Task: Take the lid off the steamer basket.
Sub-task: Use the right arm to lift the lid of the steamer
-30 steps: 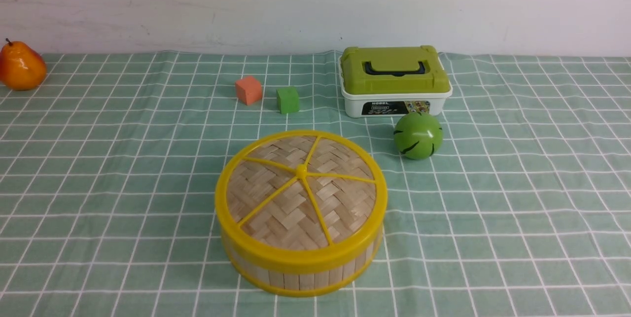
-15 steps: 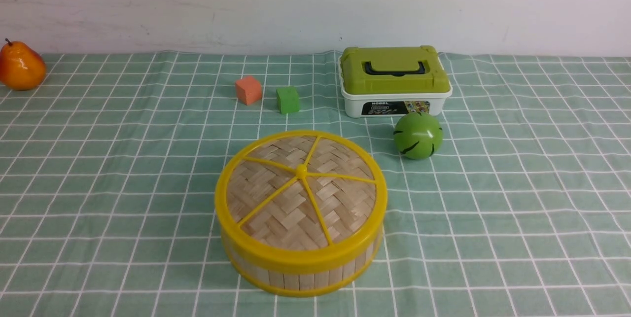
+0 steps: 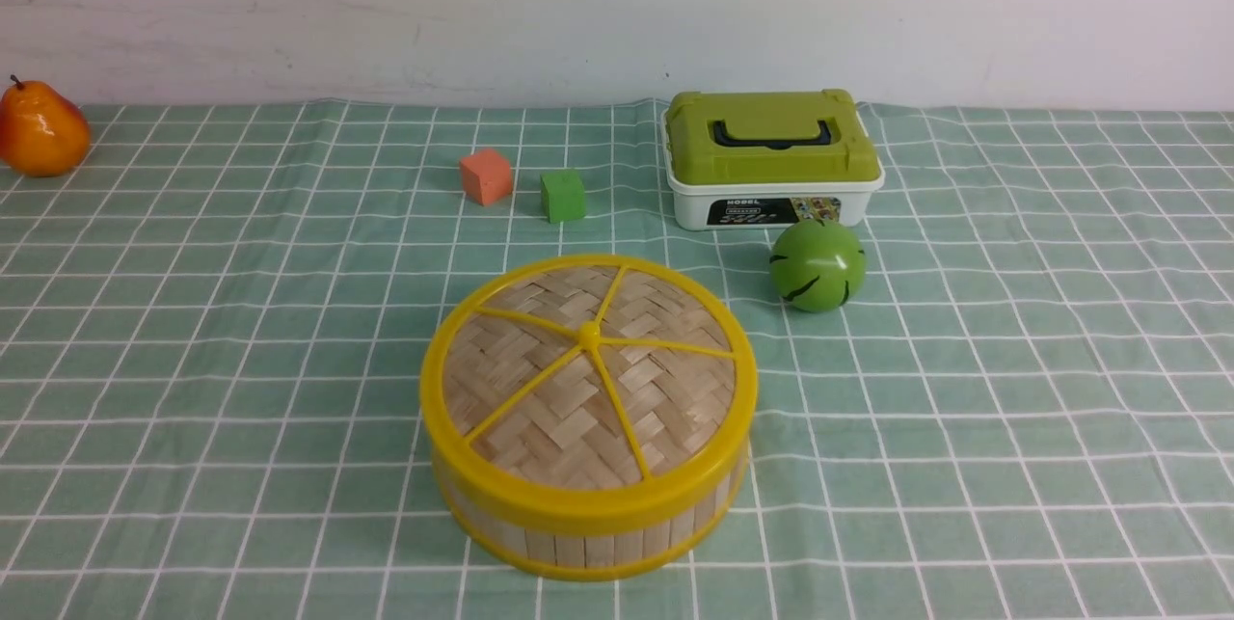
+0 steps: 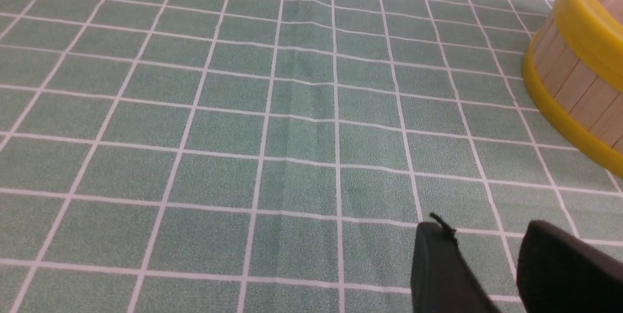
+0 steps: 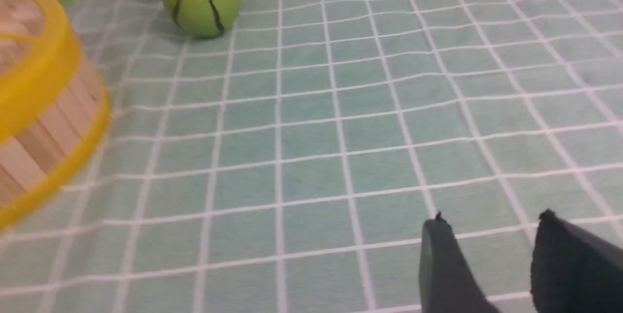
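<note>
**Bench** (image 3: pixel 193 360): covered by a green checked cloth; carries every item below.

**Steamer basket** (image 3: pixel 588 543): round, with a slatted wall and yellow bands; stands upright on the cloth.

**Lid** (image 3: pixel 578 389): woven disc with a yellow rim and five spokes; sits flat on top of the steamer basket, closing it.

**Box** (image 3: pixel 771 157): white with a green top and black handle; behind the steamer basket, to its right.

**Ball** (image 3: pixel 818 265): green with dark stripes; behind and right of the steamer basket, nearer to it than the box.

**Pear** (image 3: pixel 40 130): orange; far behind and left of the steamer basket.

**Orange cube** (image 3: pixel 486 176), **green cube** (image 3: pixel 563 195): side by side, not touching, behind the steamer basket.

**Left fingers** (image 4: pixel 438 264): black, spread apart, holding nothing; over bare cloth, clear of the steamer basket.

**Right fingers** (image 5: pixel 443 264): black, spread apart, holding nothing; over bare cloth, clear of the steamer basket.
</note>
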Robot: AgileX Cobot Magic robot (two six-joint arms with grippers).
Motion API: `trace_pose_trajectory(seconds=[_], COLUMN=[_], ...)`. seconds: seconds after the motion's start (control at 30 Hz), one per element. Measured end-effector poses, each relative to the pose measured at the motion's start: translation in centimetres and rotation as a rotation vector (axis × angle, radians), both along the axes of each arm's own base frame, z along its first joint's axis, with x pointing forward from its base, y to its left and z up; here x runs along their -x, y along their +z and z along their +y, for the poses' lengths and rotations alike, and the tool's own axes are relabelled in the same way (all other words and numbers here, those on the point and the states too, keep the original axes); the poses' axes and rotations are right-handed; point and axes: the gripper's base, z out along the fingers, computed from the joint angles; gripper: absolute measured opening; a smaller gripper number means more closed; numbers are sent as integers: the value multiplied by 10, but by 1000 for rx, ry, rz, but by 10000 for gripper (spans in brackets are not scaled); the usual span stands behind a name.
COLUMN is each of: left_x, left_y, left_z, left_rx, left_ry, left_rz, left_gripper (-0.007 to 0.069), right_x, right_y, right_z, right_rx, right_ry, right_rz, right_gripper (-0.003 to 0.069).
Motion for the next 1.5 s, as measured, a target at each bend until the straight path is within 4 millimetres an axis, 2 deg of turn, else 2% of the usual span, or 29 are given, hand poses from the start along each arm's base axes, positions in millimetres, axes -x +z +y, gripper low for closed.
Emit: trace_pose_trajectory(seconds=[0.07, 0.1, 0.13, 0.17, 0.2, 0.23, 0.53, 0.7, 0.8, 0.83, 0.87, 0.9, 0.93, 1.0, 1.03, 1.07, 1.1, 1.17, 1.23, 1.27, 1.3, 1.37, 1.4, 1.5], left_x=[0, 0, 0, 0, 0, 0, 0, 0, 0, 0, 0, 0, 0, 0, 0, 0, 0, 0, 0, 0, 0, 0, 0, 0], left_y=[0, 0, 0, 0, 0, 0, 0, 0, 0, 0, 0, 0, 0, 0, 0, 0, 0, 0, 0, 0, 0, 0, 0, 0], left_z=[0, 0, 0, 0, 0, 0, 0, 0, 0, 0, 0, 0, 0, 0, 0, 0, 0, 0, 0, 0, 0, 0, 0, 0], left_rx=[0, 0, 0, 0, 0, 0, 0, 0, 0, 0, 0, 0, 0, 0, 0, 0, 0, 0, 0, 0, 0, 0, 0, 0], left_ry=[0, 0, 0, 0, 0, 0, 0, 0, 0, 0, 0, 0, 0, 0, 0, 0, 0, 0, 0, 0, 0, 0, 0, 0], left_rz=[0, 0, 0, 0, 0, 0, 0, 0, 0, 0, 0, 0, 0, 0, 0, 0, 0, 0, 0, 0, 0, 0, 0, 0], left_gripper=[239, 239, 239, 239, 239, 239, 239, 239, 239, 239, 239, 239, 239, 239, 239, 239, 239, 239, 239, 239, 239, 239, 239, 239], right_x=[0, 0, 0, 0, 0, 0, -1, 0, 1, 2, 1, 2, -1, -10, -14, -23, -27, -51, -60, -75, -82, -110, -125, -151], right_y=[1, 2, 2, 2, 4, 6, 11, 10, 18, 40, 50, 53, 74, 107, 109, 131, 136, 174, 189, 202, 204, 222, 225, 234], right_z=[4, 9, 12, 13, 16, 17, 15, 16, 19, 21, 22, 22, 23, 25, 25, 25, 25, 28, 29, 31, 32, 41, 47, 69], right_rx=[-160, -421, -563, -590, -760, -817, -829, -674, -592, -491, -417, -416, -302, -108, -77, 29, 56, 183, 223, 257, 262, 308, 319, 359], right_ry=[-6, -17, -23, -24, -29, -30, -32, 16, 62, 110, 132, 138, 180, 256, 264, 318, 335, 452, 505, 568, 586, 684, 721, 801], right_rz=[3, 19, 31, 33, 47, 44, -17, -23, -20, -18, 2, -2, 39, 136, 159, 227, 248, 367, 399, 446, 469, 486, 500, 507], right_gripper=[241, 241, 241, 241, 241, 241, 241, 238, 205, 141, 103, 93, 32, -11, -13, -20, -20, -21, -21, -18, -17, -8, -6, -1])
